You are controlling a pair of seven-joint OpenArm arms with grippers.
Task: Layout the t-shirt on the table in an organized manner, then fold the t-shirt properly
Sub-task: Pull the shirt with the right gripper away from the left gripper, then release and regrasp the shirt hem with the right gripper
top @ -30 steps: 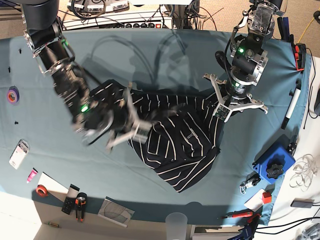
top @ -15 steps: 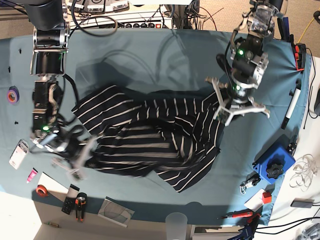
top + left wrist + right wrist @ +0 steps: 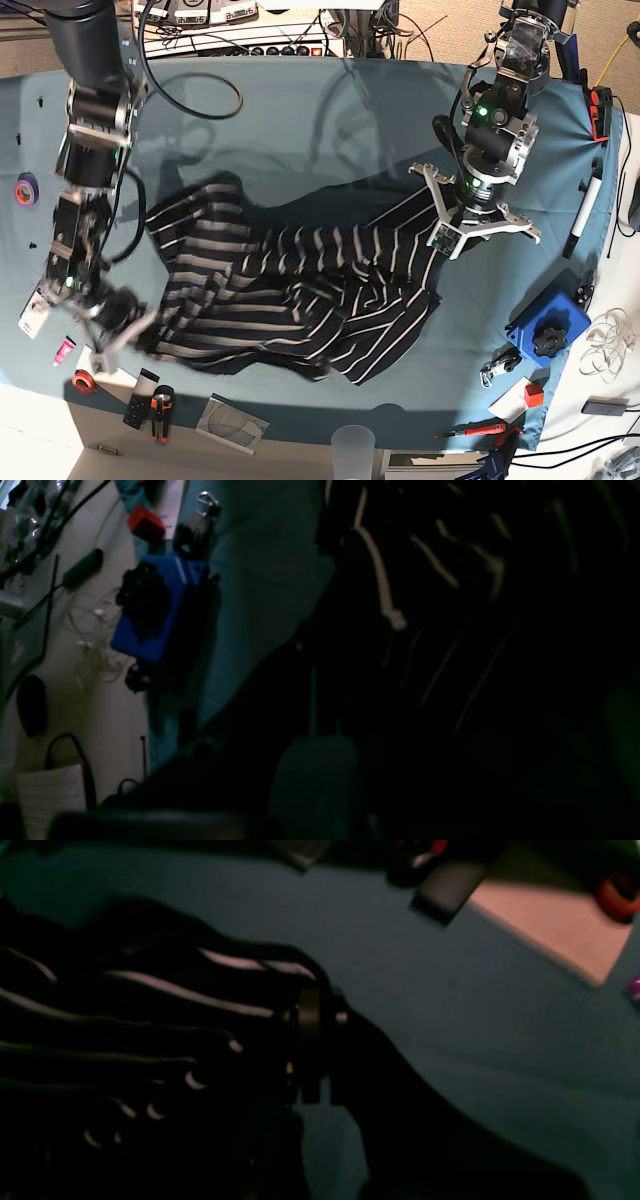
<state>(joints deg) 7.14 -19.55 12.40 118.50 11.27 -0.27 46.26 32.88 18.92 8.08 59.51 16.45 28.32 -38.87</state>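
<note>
A: The t-shirt [image 3: 290, 300] is seen stretched across the middle of the table [image 3: 300, 110], still rumpled — folds are bunched toward the lower right corner. What is needed for this spreading step to be done well?

B: Tension should be kept even. The right gripper [image 3: 112, 330] is closed on the shirt's edge near the table's front-left, as is shown in the right wrist view, where striped cloth is pinched at the jaws. The left gripper [image 3: 462, 228] is clamped shut at the opposite end; fabric is presumably caught there, though the left wrist view is too dark for that to be confirmed. The pull is best made low and outward, so the cloth is drawn flat rather than lifted into new creases.

A: And the surface?

B: A plain teal cloth is laid over it, which may drag with the shirt if the fabric is pressed down hard. Ample bare cloth is left behind the shirt — less in front.

A: What should be watched nearby?

B: Clutter is set along the edges: a blue block [image 3: 548, 325] and a marker [image 3: 583, 215] on one side, rolls of tape [image 3: 26, 188] and small tools [image 3: 160, 410] on the other. The right gripper is already close to that edge.
</note>
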